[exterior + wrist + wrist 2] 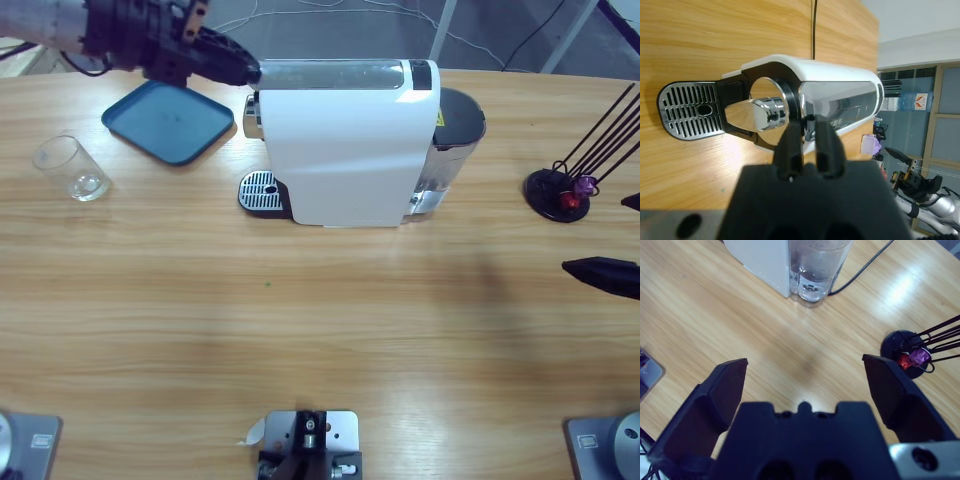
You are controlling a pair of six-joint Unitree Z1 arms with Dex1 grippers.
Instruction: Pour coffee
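Wooden table (300, 320) under white coffee machine (345, 150), blue tray (168, 122).

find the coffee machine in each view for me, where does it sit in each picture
High view: the coffee machine stands upper middle, its drip grille at its lower left.
Left wrist view: it fills the centre, lying sideways, with the grille at far left.
Right wrist view: only a white corner shows at the top edge, beside the clear water tank.
Shared landmark: the capsule rack, right of the machine.
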